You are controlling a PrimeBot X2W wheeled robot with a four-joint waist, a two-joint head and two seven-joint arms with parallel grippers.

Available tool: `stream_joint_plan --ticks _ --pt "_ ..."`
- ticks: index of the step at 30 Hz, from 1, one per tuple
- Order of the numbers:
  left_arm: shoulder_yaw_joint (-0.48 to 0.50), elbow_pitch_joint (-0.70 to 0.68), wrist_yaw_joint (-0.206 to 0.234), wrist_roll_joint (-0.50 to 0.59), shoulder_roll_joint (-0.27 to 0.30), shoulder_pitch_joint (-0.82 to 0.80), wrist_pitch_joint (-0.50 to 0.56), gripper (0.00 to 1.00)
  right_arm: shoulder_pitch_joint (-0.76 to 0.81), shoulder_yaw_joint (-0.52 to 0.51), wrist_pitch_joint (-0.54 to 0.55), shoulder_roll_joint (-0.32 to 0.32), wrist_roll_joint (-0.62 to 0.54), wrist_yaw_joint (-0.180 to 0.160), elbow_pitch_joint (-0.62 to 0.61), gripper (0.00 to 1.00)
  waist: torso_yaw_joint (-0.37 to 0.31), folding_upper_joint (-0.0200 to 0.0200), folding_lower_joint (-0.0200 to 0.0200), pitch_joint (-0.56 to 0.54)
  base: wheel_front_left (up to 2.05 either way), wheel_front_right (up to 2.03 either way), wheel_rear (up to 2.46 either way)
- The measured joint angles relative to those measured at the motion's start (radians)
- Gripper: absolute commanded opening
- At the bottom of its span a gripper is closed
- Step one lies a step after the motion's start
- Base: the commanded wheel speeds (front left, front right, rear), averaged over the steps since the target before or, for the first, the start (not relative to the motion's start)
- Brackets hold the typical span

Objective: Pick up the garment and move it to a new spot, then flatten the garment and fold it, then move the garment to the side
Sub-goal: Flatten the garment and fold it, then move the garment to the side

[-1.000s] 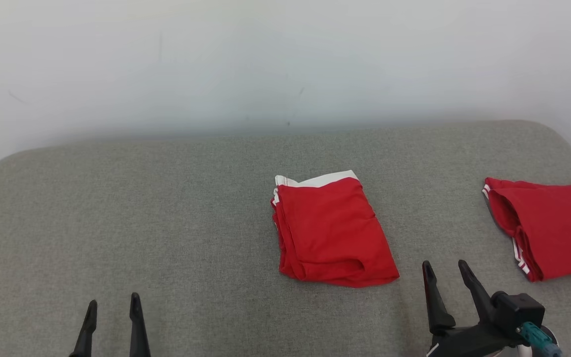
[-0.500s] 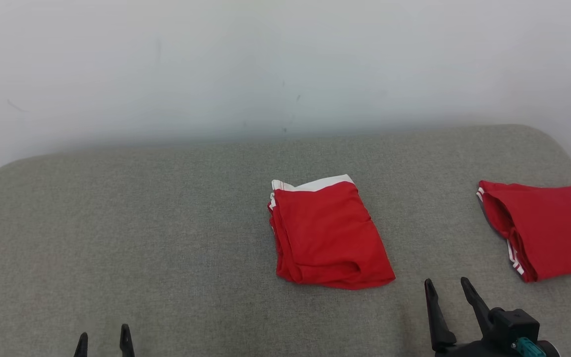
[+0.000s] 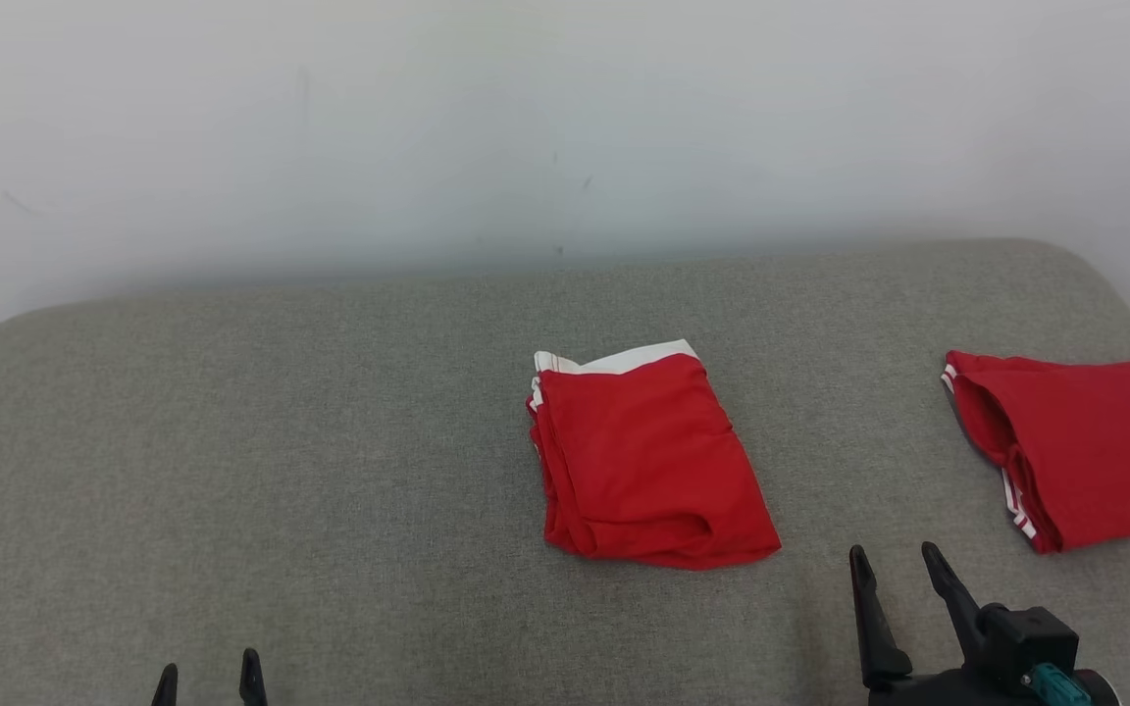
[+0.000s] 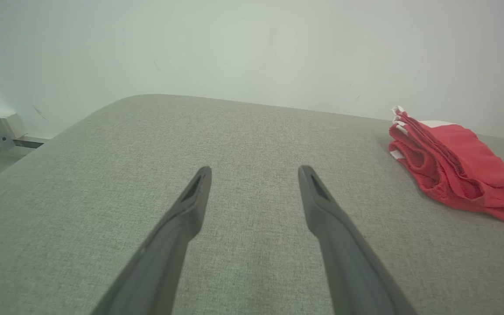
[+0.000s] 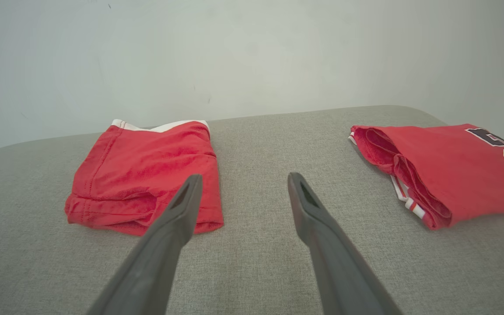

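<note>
**Folded garment before transfer to the side.** A folded red garment (image 3: 648,461), with a white band along its far edge, lies near the middle of the grey fabric-covered surface (image 3: 281,441). A second red garment, a jersey with dark lettering (image 3: 1085,451), lies folded well apart from it, toward the robot's right.

The right end effector (image 3: 894,551) has its fingers spread and holds nothing. It is poised near the near-right corner of the central garment without touching it. The left end effector (image 3: 209,667) is likewise spread and empty, low at the near left and well apart from the cloth.

Folding appears complete, so moving the garment aside is judged to be the step in hand. The left wrist view shows stacked loose layer edges on the garment's left flank, and the near edge is a rounded fold.

A sound grasp would pinch through every layer at that rounded near edge, ideally with both end effectors at its two corners. The stack should then be lifted only just clear and carried level so that no layer peels open. It should be set down short of the jersey so the two do not overlap.
</note>
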Motion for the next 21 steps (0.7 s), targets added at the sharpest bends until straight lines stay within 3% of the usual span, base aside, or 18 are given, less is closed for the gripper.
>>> stream_joint_plan --ticks 15,21 --pt "0.009 0.002 -0.025 0.02 -0.003 -0.008 0.0 1.0 -0.001 -0.002 0.013 0.0 0.023 0.0 -0.002 1.0 -0.005 0.0 0.0 0.01 0.0 0.0 0.0" --pt "0.008 0.001 -0.026 0.018 -0.004 -0.014 0.0 1.0 -0.06 -0.019 0.165 0.0 0.043 0.0 -0.029 1.0 -0.005 0.0 0.0 0.018 0.0 0.0 0.0"
